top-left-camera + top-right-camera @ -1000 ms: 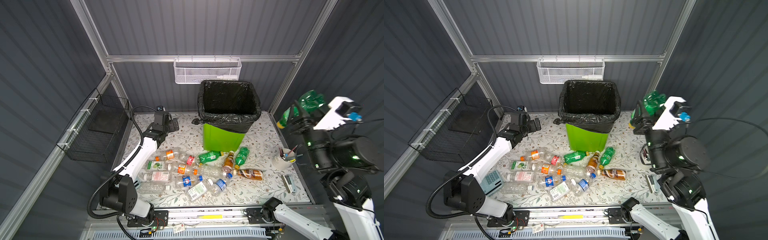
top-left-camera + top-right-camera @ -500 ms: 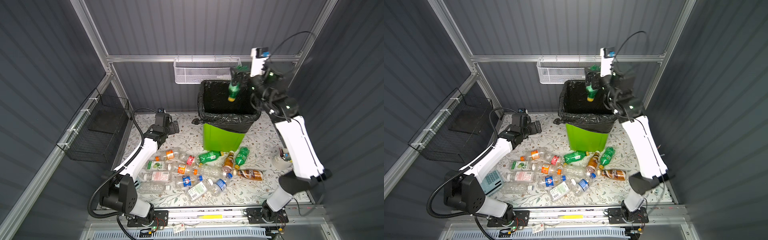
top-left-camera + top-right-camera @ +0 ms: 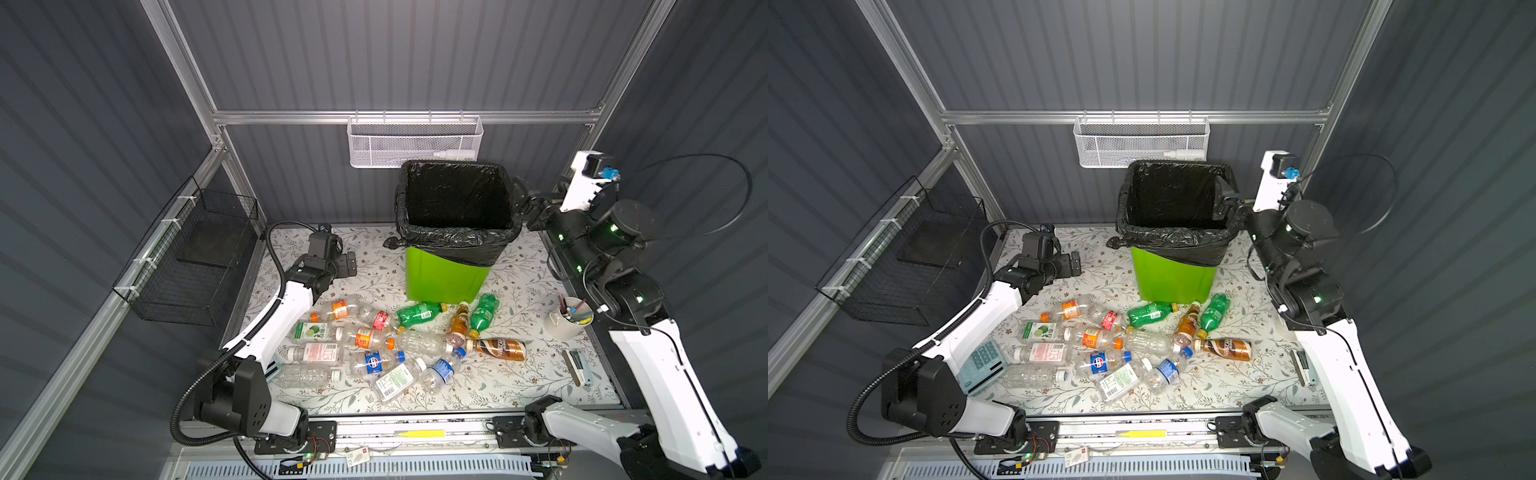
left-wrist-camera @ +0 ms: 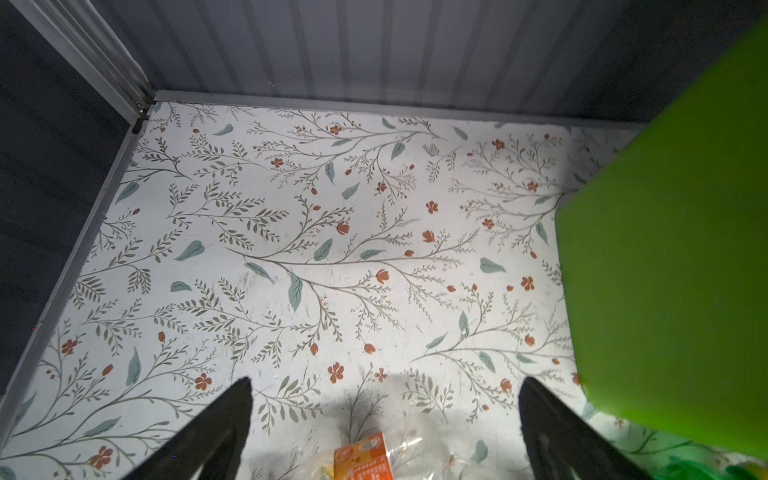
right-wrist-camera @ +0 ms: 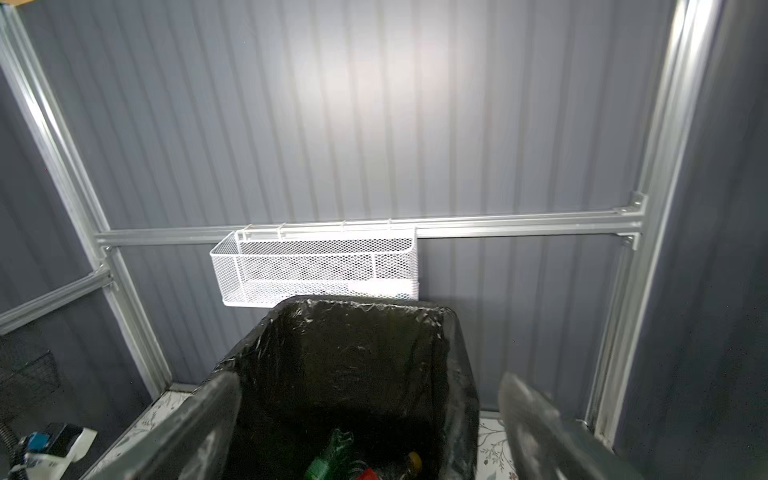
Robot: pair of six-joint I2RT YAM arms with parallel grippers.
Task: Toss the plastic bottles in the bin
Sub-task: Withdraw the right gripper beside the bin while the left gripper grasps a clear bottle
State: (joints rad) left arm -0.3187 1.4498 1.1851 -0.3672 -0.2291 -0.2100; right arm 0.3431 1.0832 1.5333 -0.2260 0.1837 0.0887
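Top views: high, looking down, same table [image 3: 519, 286]. Left wrist: low over table. Right wrist: near bin [image 5: 361, 305], facing back wall [image 5: 374, 124].

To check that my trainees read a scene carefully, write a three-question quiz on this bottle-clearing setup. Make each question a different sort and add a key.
1. True or false: the right gripper grips a bottle.
2. The bag lining the bin is: A white, B black, C blue.
3. How many green bottles lie on the table?
Key: 1 false, its jaws stand open and empty; 2 B; 3 two.
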